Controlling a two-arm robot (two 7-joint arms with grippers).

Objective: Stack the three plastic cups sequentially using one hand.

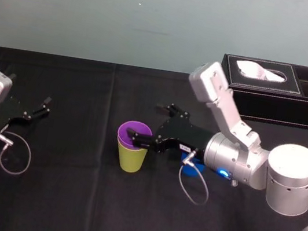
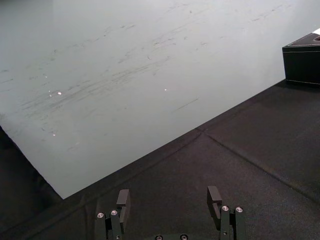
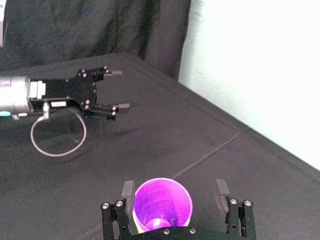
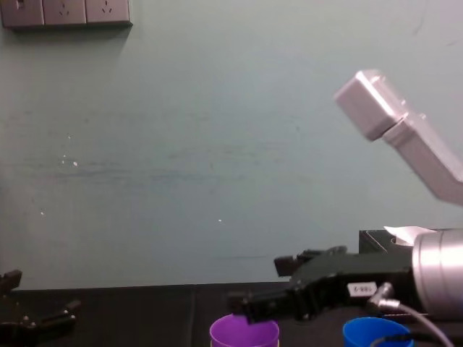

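The black-draped table [image 1: 71, 196] carried a tissue box [image 1: 275, 91] at two o'clock from its centre. At the centre stood the yellow-green cup [image 1: 131, 159] with the purple cup [image 1: 134, 130] seated inside it. The blue cup [image 1: 193, 170] sat just beside them at three o'clock, half hidden under the right wrist. The right gripper [image 1: 144, 123] lay level with the purple rim, jaws wide, one finger close against the rim, clamping nothing. The left gripper [image 1: 45, 105] rested at nine o'clock, well apart, jaws also spread. These tumblers looked light, smooth and a little springy, so they would probably slip or tip easily. Pinching the blue cup's wall at the rim, one finger inside, seemed the safest hold.
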